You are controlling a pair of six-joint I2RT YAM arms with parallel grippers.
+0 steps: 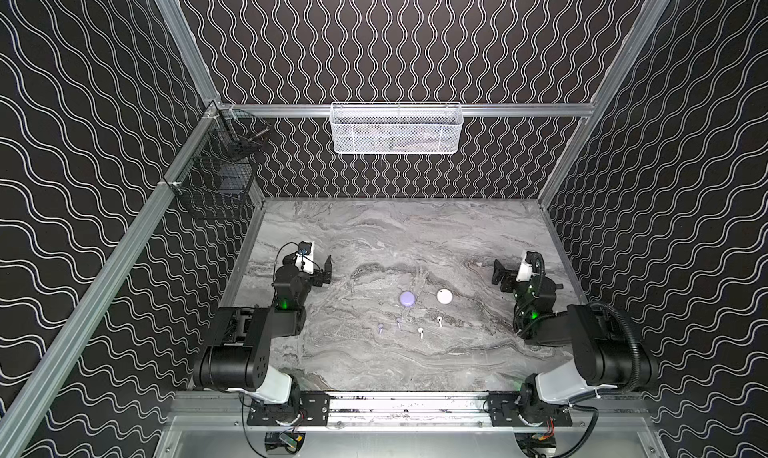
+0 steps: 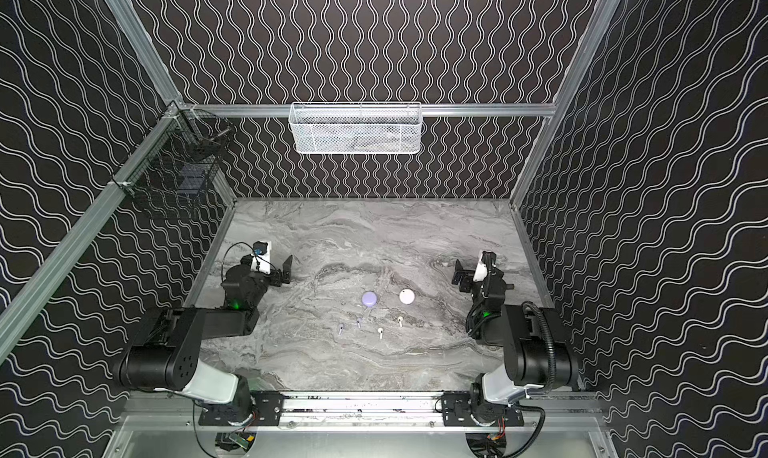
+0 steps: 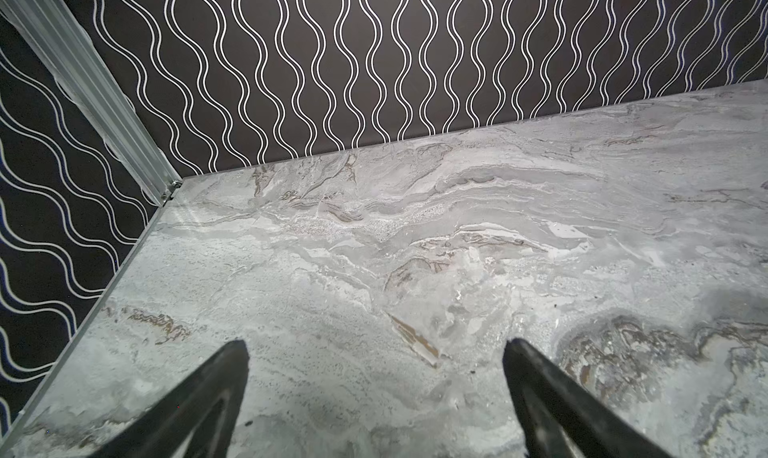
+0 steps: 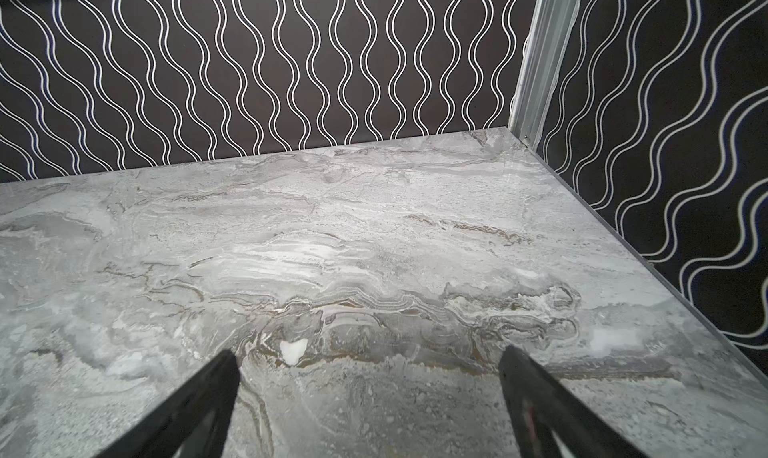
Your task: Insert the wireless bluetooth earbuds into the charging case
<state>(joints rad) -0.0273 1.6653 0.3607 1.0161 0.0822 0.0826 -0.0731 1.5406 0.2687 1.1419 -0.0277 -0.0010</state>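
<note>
Only both top views show the earbuds (image 1: 398, 322), at six o'clock of the lavender case (image 1: 407, 298); wrist views show left gripper (image 3: 376, 347) and right gripper (image 4: 370, 356) spread wide, empty.

two cases (image 1: 407, 298) on table (image 1: 374, 243), four earbuds (image 1: 398, 321) in row before them

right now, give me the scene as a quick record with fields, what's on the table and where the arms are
table: grey marble top
lavender case: mid-table, looks closed
white case: right of the lavender case, apart, looks closed
lavender earbuds: two, loose on the table, nearer the camera than the cases
white earbuds: two, loose, right of the lavender pair
left fingers: open, empty, far left
right fingers: open, empty, far right
progress: no earbud in a case yet
</note>
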